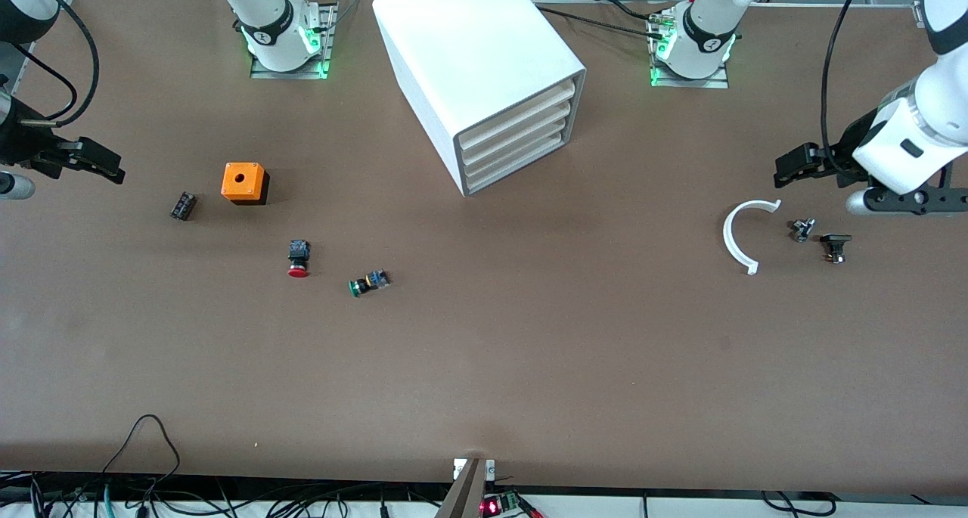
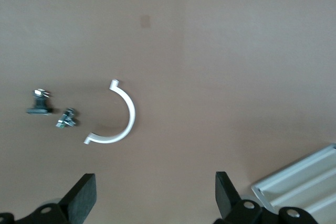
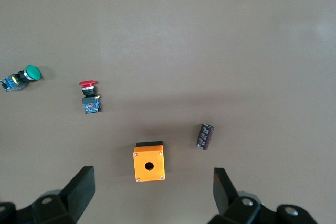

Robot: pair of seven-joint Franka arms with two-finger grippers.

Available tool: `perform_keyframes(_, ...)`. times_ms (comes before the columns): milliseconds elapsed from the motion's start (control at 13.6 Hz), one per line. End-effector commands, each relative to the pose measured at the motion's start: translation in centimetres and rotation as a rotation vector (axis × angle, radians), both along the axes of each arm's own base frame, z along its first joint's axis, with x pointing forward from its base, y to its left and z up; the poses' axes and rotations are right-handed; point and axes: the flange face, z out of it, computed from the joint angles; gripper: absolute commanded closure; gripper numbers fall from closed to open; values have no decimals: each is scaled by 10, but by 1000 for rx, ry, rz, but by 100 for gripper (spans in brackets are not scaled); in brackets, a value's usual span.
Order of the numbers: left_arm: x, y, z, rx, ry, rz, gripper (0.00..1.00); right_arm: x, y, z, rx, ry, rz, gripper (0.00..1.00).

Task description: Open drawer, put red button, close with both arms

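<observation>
Both jaws gape above the brown table (image 1: 484,367), drawers shut.

Red button (image 1: 298,259) between orange cube (image 1: 243,183) and green-capped button (image 1: 368,282)

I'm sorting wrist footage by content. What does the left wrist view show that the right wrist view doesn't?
Only the left wrist view shows the white curved clip, two small dark hardware pieces beside it, and a corner of the cabinet's drawer fronts. Only the right wrist view shows the red button, the green button, the orange cube and a dark cylinder. Both show the brown table and that arm's own open fingers, the left gripper and right gripper, with nothing between them.
</observation>
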Motion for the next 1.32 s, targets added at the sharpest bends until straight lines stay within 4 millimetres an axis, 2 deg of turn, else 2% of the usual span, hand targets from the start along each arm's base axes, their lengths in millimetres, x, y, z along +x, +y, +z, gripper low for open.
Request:
perform_keyframes(0,5,1,-8,-52,48,-22,0,5,5,-12,17,29,-1,0)
perform_keyframes(147,22,6,-68,-155,171,-5,0,13,32,-26,10,43,26,0)
perform_keyframes(220,24,18,-80,-240,208,25,0,16,35,-32,8,45,5,0)
perform_keyframes(366,30,28,-137,-406,313,103,0,27,45,-53,9,53,18,0)
perform_keyframes(586,15,7,-221,-623,471,155,0,41,52,-91,4,80,30,0)
perform_keyframes(733,-6,-21,-269,-744,563,131,0,49,64,-113,3,90,49,0)
perform_keyframes(806,-19,-44,-292,-800,604,98,0,52,64,-124,2,88,50,0)
perform_keyframes(953,-38,-79,-329,-884,661,50,0,60,84,-144,7,81,79,0)
perform_keyframes(1099,-61,-112,-359,-927,726,58,0,63,100,-162,12,76,92,1)
perform_keyframes(1246,-87,-152,-374,-970,694,-27,0,59,127,-181,21,52,57,1)
